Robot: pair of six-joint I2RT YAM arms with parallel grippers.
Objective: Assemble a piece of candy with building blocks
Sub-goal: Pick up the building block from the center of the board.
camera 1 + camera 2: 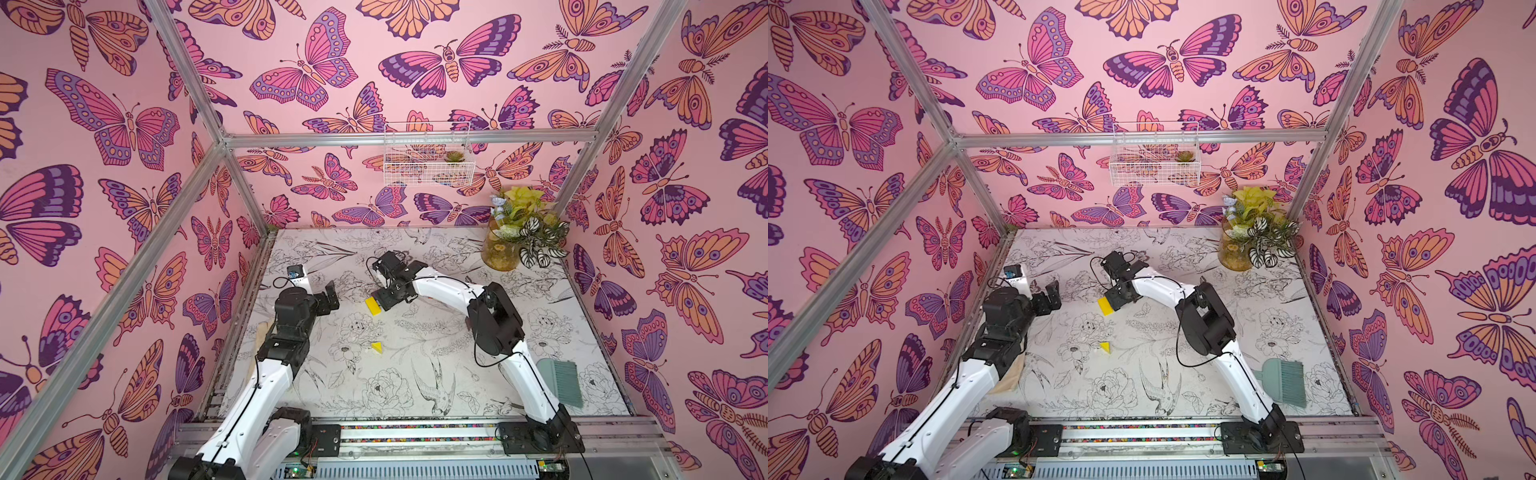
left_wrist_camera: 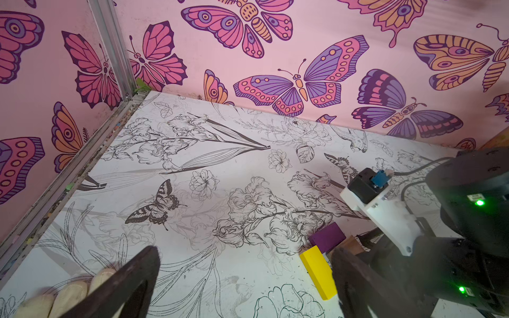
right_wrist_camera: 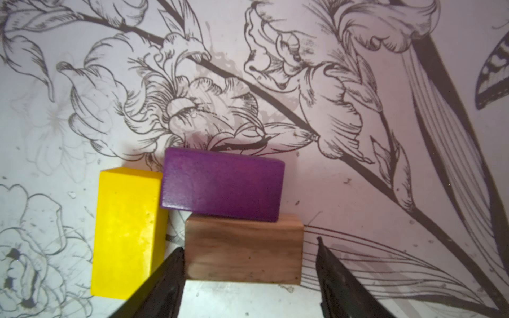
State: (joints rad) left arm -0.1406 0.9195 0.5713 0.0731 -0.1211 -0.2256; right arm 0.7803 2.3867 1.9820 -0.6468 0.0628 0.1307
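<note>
3 of the building blocks sit together on the flower-printed table. The yellow block is the landmark. The purple block touches one end of its long side. The plain-wood block lies against the purple block's long side, with a narrow gap between it and the yellow block.

The right gripper is low over this group with its 2 fingers spread to either side of the plain-wood block. 1 finger is at the edge facing the yellow block and the other stands clear, so it is pinching nothing.

The yellow triangle lies alone, apart from the yellow block on the arm-base side.

The left gripper hangs to the left of the yellow block, spread wide and empty.

The teal brush lies well away, beyond the right arm.
</note>
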